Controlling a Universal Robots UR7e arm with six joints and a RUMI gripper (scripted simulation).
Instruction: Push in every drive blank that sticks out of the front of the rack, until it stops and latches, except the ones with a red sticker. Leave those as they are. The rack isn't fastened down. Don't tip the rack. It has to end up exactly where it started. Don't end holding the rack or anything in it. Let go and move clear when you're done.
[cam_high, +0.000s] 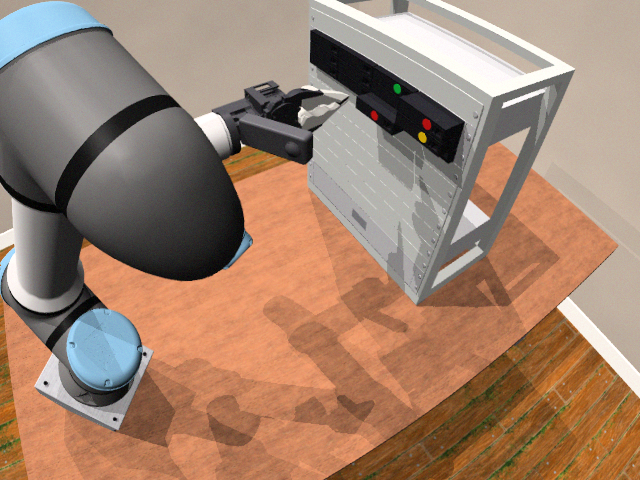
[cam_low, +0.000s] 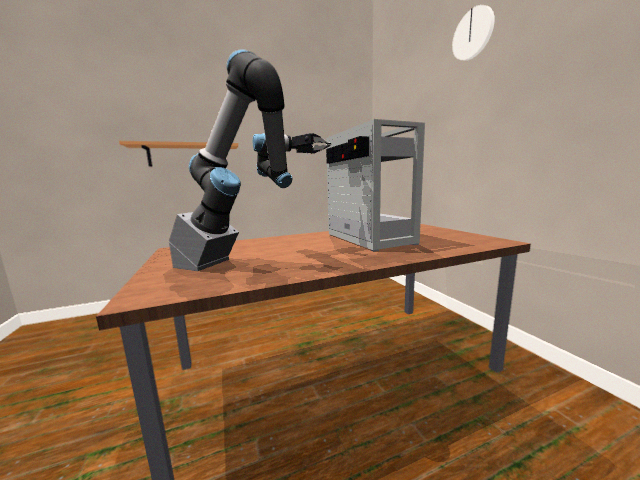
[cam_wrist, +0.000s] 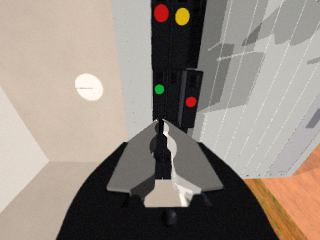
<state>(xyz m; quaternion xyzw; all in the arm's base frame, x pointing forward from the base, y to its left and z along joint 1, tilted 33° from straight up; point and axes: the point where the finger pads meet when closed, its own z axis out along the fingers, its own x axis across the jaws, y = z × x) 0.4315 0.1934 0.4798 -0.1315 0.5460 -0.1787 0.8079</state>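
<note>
The dark grey two-jaw gripper (cam_high: 338, 100) with pale grey fingers is hovering in front of the upper part of the pale grey open-frame metal rack (cam_high: 522, 67), its jaws pressed together with nothing between them. Its tips are standing a short way off the rack's front, just beside the black band of drive blanks, with a gap showing in the wrist view.

The rack is standing upright on the reddish-brown wooden table (cam_low: 289, 279), well apart from the arm's grey base block (cam_low: 199, 248). In its top rows, the black blank with the green sticker (cam_high: 397, 88) is sitting back in line with its neighbours. Below it, the black blank with a red sticker (cam_high: 374, 115) is jutting forward from the panel. Toward the rack's far corner, a black block is protruding farther, carrying a second red sticker (cam_high: 426, 124) above a yellow sticker (cam_high: 422, 136).

From the wrist, the closed fingers are pointing toward the green-marked blank. A white round clock (cam_low: 473, 32) is hanging on the wall.
</note>
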